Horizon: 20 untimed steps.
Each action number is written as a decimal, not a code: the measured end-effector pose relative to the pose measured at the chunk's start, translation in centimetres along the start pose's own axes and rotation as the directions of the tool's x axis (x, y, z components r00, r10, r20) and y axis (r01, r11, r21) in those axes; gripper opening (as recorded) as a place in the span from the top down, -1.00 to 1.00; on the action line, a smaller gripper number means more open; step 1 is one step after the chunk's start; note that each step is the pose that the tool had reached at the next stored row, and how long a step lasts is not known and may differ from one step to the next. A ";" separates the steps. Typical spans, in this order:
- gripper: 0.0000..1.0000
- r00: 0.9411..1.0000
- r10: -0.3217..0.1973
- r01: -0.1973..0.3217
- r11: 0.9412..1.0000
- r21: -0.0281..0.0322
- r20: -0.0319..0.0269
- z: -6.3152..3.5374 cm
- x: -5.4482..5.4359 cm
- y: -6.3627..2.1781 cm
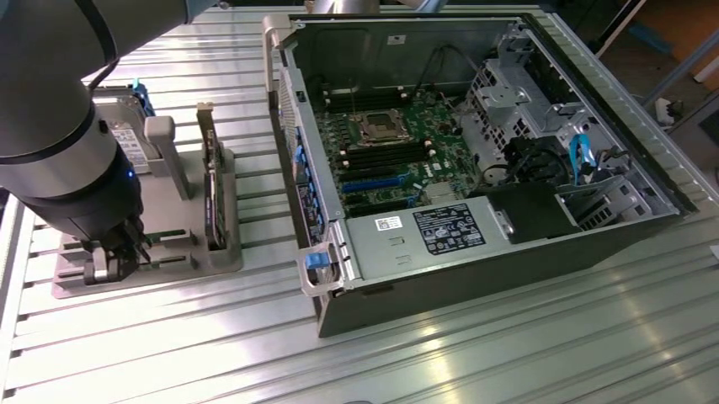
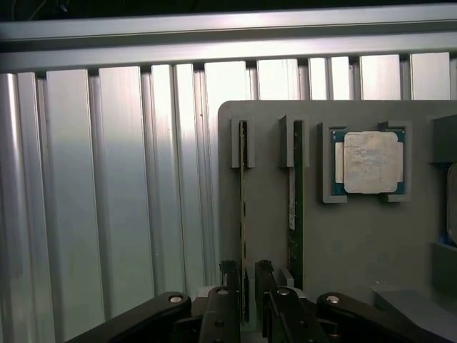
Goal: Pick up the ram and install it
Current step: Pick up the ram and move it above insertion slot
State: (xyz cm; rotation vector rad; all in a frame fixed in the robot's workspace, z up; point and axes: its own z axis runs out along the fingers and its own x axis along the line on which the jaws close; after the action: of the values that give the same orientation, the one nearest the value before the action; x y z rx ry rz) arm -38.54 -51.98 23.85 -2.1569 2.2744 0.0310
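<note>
Within grey tray point(image 2: 343, 243) slots, ram point(image 2: 294, 214) on edge, processor point(image 2: 368, 163) alongside.

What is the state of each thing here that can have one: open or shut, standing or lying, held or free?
ram: on edge in a tray slot, not gripped.
pincer: open, a finger on each side of the ram.
second stick: on edge in the next slot.
CPU: flat in its tray pocket.
case: on its side, open.
</note>
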 end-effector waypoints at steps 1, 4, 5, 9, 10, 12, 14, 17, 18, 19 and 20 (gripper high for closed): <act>0.52 1.000 0.000 0.000 1.000 0.000 0.000 0.07 0.0 0.00; 0.52 1.000 0.000 0.000 1.000 0.000 0.000 0.30 0.0 0.00; 0.52 1.000 0.000 0.000 1.000 0.000 0.000 0.38 0.0 0.00; 0.52 1.000 0.000 0.000 1.000 0.000 0.000 0.74 0.0 0.00; 0.52 1.000 0.000 0.000 1.000 0.000 0.000 0.83 0.0 0.00; 0.52 1.000 0.000 0.000 1.000 0.000 0.000 1.00 0.0 -0.01; 0.52 1.000 0.000 0.000 1.000 0.000 0.000 1.20 0.0 0.00; 0.52 1.000 0.000 0.000 1.000 0.000 0.000 1.47 0.0 0.01; 0.52 1.000 0.000 0.000 1.000 0.000 0.000 1.56 0.0 0.01; 0.52 1.000 0.000 0.000 1.000 0.000 0.000 1.62 0.0 0.01; 0.52 1.000 0.000 0.000 1.000 0.000 0.000 1.65 0.0 0.02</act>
State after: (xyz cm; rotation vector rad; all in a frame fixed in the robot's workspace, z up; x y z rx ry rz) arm -38.58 -51.99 22.21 -2.1573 2.2747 0.0310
